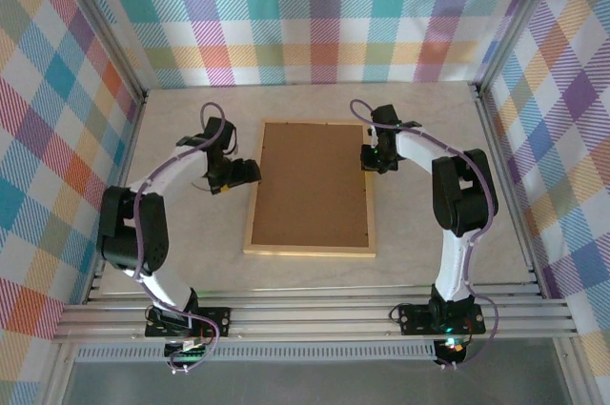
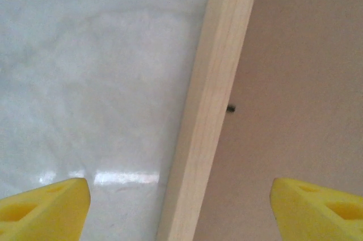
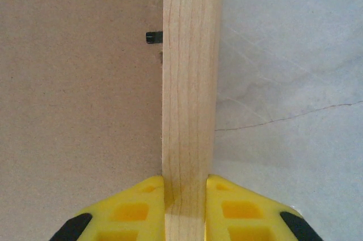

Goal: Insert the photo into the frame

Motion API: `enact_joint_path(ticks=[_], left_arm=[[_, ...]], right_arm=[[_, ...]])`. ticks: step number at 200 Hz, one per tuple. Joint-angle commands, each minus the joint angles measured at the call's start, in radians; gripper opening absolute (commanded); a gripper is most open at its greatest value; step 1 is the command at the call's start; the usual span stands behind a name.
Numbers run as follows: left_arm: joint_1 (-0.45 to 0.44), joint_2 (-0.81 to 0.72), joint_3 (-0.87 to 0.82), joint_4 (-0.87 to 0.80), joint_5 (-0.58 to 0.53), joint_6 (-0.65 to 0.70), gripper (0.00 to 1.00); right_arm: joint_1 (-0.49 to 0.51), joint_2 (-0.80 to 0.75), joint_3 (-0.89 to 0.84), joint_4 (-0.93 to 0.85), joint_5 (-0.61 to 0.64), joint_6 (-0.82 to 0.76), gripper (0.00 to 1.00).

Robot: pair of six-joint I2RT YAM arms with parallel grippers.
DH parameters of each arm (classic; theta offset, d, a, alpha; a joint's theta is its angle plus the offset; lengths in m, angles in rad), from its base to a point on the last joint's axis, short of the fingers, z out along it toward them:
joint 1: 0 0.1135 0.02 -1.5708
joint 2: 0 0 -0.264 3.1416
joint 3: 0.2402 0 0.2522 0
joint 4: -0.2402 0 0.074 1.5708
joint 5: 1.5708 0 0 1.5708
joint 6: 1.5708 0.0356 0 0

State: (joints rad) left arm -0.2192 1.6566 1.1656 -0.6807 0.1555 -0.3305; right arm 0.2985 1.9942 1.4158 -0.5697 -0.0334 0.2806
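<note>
On table [image 1: 410, 233], frame [image 1: 308, 252] lies back-up; R end effector [image 3: 185, 189] pinches its rail, L end effector [image 2: 179, 193] spread.

Wooden frame [image 1: 310, 251] lies flat on table [image 1: 191, 262], brown backing board [image 1: 310, 186] up. Left gripper [image 1: 248, 173] at its left rail; right gripper [image 1: 368, 159] at the right rail, slightly farther.

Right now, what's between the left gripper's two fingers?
A wooden side rail of the frame runs between the open fingers of the left gripper, touching neither, with table on one side and backing board on the other. The left wrist view shows it.
</note>
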Motion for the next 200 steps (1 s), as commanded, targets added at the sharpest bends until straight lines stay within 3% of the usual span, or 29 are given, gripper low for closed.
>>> enact_joint_path(ticks=[1, 78, 200], left_arm=[[0.007, -0.057, -0.081, -0.047, -0.015, -0.026, 0.83], [0.007, -0.172, -0.303, -0.019, 0.054, -0.088, 0.82], [-0.024, -0.18, -0.371, 0.015, 0.085, -0.107, 0.82]], right_arm=[[0.022, 0.028, 0.003, -0.069, -0.013, 0.015, 0.18], [0.022, 0.028, -0.009, -0.059, -0.023, 0.027, 0.19], [0.022, 0.032, -0.012, -0.053, -0.03, 0.028, 0.19]])
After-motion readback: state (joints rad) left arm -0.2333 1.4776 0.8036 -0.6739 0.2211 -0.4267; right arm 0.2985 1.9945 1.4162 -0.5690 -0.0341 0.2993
